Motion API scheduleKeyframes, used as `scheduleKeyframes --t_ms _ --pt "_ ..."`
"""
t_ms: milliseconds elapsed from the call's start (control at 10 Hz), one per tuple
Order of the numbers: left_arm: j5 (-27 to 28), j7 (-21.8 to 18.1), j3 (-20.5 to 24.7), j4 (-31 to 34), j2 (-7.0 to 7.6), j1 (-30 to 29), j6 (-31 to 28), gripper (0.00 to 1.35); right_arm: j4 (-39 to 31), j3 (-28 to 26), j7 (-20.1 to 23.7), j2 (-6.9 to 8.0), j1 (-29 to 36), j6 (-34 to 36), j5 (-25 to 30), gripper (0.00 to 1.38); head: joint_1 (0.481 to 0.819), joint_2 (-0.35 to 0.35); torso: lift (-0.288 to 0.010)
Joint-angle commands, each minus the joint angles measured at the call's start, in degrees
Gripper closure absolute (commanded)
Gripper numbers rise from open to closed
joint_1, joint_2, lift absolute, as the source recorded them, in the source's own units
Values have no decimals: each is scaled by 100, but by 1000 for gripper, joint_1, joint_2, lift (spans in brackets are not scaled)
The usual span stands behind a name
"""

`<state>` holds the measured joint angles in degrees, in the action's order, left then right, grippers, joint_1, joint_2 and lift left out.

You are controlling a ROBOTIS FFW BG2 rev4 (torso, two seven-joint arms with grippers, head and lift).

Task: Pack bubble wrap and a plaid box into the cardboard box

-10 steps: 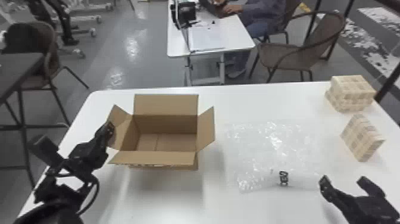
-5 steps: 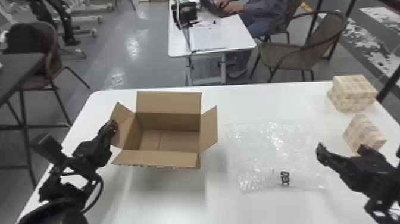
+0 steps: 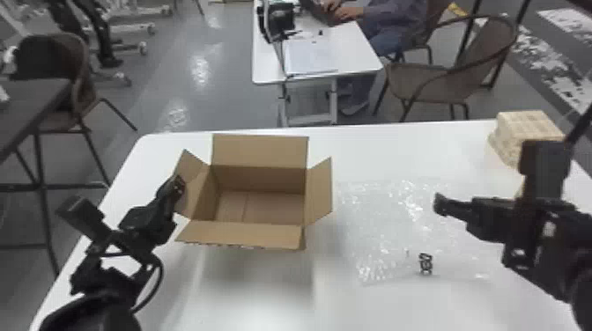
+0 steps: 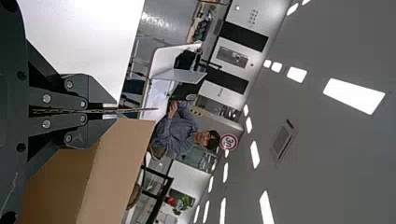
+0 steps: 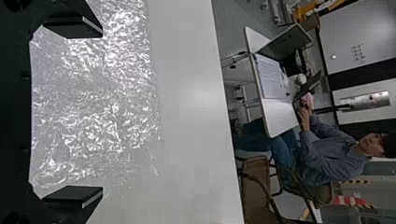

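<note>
My left gripper is at the left side of the open cardboard box. In the left wrist view the gripper is shut on the edge-on left flap, with brown cardboard beside it. Flat on the table right of the box lies the clear bubble wrap. My right gripper is above the wrap's right part; in the right wrist view the gripper stands open over the wrap, fingers wide apart, holding nothing. A plaid box sits at the back right; another is mostly hidden behind the right gripper.
The white table carries everything, its left edge close to the left arm. Beyond its far edge stand a second desk and a brown chair. A dark table is off to the left.
My right gripper has risen and moved farther over the table, now covering the nearer plaid box. The left gripper and cardboard box have shifted slightly right. The wrap lies as before.
</note>
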<state>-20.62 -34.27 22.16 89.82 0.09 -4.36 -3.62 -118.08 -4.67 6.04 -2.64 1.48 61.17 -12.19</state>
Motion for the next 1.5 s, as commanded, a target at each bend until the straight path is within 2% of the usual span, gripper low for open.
scheduleKeyframes --t_ms 0,100,300,400,500,600,900,1200,1300,1400 --pt "-12 0 -63 0 -24 6 10 1219 382 151 -15 -26 -587 818 -214 111 695 118 -110" --pt "-39 8 -89 0 -24 6 10 1219 619 248 -24 -70 -816 941 -390 111 695 132 -110" --pt "-47 17 -115 0 -24 -12 -7 1219 936 371 -33 -105 -1281 1671 -223 107 695 147 -110" --pt "-47 17 -151 0 -24 -12 -7 1219 1261 450 -33 -158 -1528 1978 -267 107 695 148 -110" --pt "-47 17 -186 0 -24 -3 -25 1219 1533 661 -33 -272 -1765 2207 -275 107 695 147 -110" --pt "-56 26 -212 0 -24 6 -25 1219 1735 801 -33 -308 -1932 2277 -240 107 695 146 -110" --pt "-100 35 -238 0 -24 -21 -16 1219 2351 863 -33 -211 -1985 1864 -91 107 695 143 -110" --pt "-118 35 -265 0 -24 -21 2 1219 2860 986 -33 -202 -2028 1451 -64 136 695 146 -110" --pt "-126 35 -274 0 -24 -21 2 1219 2887 986 -33 -202 -2028 1451 -64 277 695 147 -110" --pt "-126 35 -274 0 -24 -30 2 1219 2913 986 -33 -211 -2046 1468 -82 515 695 146 -110"
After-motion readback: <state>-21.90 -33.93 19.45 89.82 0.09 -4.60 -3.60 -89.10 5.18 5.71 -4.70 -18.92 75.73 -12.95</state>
